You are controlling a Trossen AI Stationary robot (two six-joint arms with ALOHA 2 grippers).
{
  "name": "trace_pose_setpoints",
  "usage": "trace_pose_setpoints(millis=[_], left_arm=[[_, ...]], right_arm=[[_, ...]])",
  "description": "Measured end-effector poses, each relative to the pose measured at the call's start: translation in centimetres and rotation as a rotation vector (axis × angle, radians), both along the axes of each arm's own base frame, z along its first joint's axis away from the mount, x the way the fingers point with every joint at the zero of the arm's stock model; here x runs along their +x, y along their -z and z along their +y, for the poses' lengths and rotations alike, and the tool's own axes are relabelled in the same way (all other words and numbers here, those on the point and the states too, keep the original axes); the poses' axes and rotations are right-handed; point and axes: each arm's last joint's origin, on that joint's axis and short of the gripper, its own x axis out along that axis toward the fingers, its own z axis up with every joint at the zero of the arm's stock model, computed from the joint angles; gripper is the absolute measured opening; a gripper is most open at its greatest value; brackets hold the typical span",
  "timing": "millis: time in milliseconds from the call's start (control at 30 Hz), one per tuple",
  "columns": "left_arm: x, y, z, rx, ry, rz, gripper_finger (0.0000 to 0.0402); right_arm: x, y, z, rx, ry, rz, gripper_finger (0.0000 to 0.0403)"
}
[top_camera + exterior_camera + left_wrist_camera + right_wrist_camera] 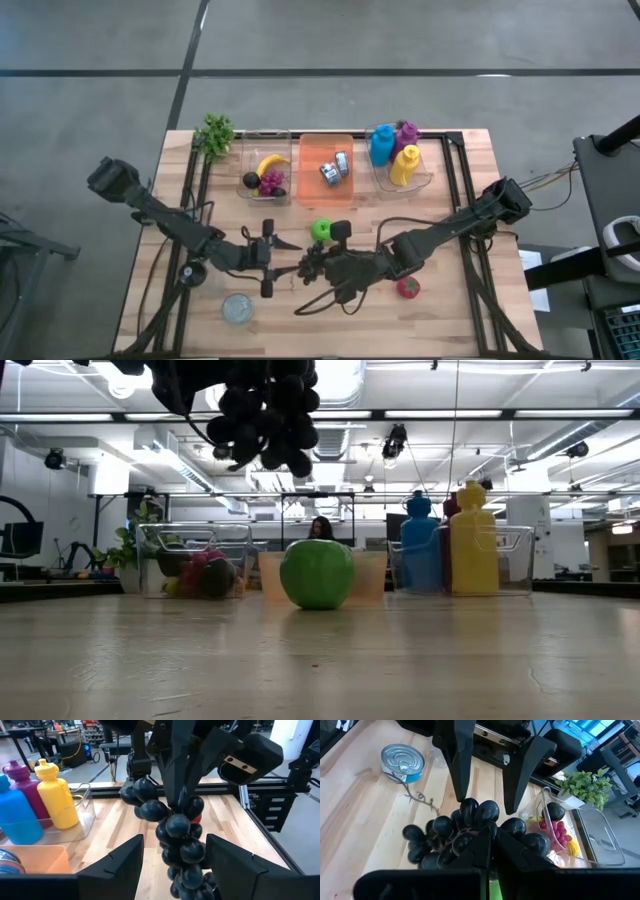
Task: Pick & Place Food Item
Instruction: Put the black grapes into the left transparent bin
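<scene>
A: High view first, nearest edge: what lies there?

B: A tin can point(237, 308) at front left and a strawberry point(408, 287) at front right. Just behind them the two grippers meet mid-table.

A: Which one has the grapes point(313, 264)?

B: The right gripper point(322, 266) is clamped tight on the stem, the bunch lifted clear of the table. The left gripper point(268, 259) faces it with fingers parted, one on each side of the bunch, not gripping.

A: And beyond?

B: A green apple point(321, 231), then three bins along the far edge: a fruit bin point(262, 176), an orange bin point(327, 170) and a bottle bin point(402, 160).

A: Progress?

B: I judge it halfway. The grapes are picked up; placing them in a bin remains.
</scene>
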Motion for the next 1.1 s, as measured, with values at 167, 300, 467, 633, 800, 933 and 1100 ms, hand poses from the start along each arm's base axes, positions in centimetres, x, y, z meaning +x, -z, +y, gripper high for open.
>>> trace_pose_setpoints(millis=[167,300,467,633,800,933,1100], left_arm=[[0.6,0.5,-0.3,0.003,0.007,0.012,0.0212],[1.5,1.4,-0.5,0.021,-0.002,0.04,0.0212],[2.8,1.3,-0.8,0.068,-0.002,0.041,0.0212],[3.1,1.2,-1.0,0.101,0.001,0.044,0.0198],[3.1,1.3,-0.9,0.111,-0.002,0.052,0.0149],[3.3,1.3,-0.6,0.114,-0.013,0.054,0.0089],[3.4,1.6,-0.1,0.127,-0.023,0.081,0.0015]], right_arm=[[0.0,0.0,0.0,0.0,-0.001,0.001,0.0008],[0.0,0.0,0.0,-0.013,-0.009,0.003,0.0008],[0.0,0.0,0.0,-0.013,-0.01,0.0,0.0008],[0.0,0.0,0.0,-0.011,-0.011,0.0,0.0008],[0.0,0.0,0.0,-0.011,-0.012,-0.002,0.0008],[0.0,0.0,0.0,-0.011,-0.011,-0.002,0.0008],[0.1,0.0,0.0,-0.009,-0.013,0.001,0.0008]])
